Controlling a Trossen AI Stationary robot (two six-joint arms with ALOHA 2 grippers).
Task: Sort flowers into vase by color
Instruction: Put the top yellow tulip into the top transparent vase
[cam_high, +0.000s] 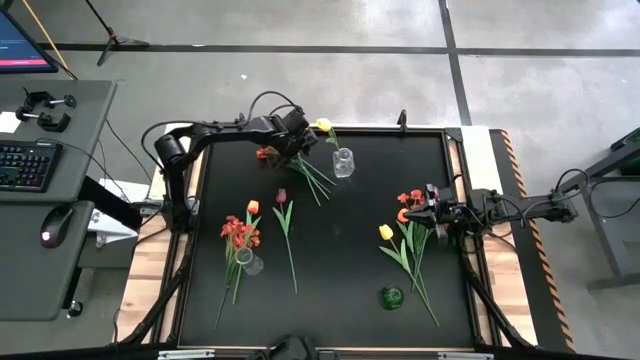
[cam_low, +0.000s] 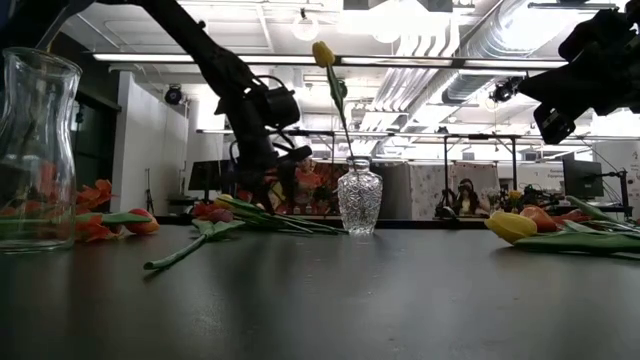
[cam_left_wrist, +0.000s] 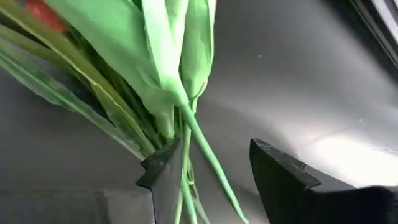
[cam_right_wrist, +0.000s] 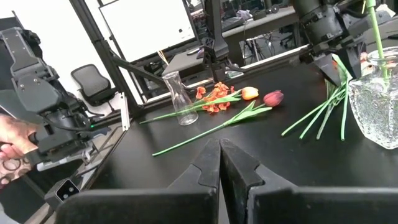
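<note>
Bench (cam_high: 330, 290) carries loose flowers (cam_high: 286, 212) across its middle. Left gripper (cam_high: 296, 143) sits near the far edge over a tulip bunch (cam_high: 310, 172), fingers (cam_left_wrist: 283, 174) spread around green stems. A yellow tulip (cam_high: 323, 125) stands in the cut-glass vase (cam_high: 343, 162). Right gripper (cam_high: 425, 207) hovers near the right edge, pressed together, empty.

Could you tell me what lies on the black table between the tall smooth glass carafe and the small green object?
In the high view, a single maroon tulip lies between the glass carafe and the green object, its long stem crossing that stretch.
</note>
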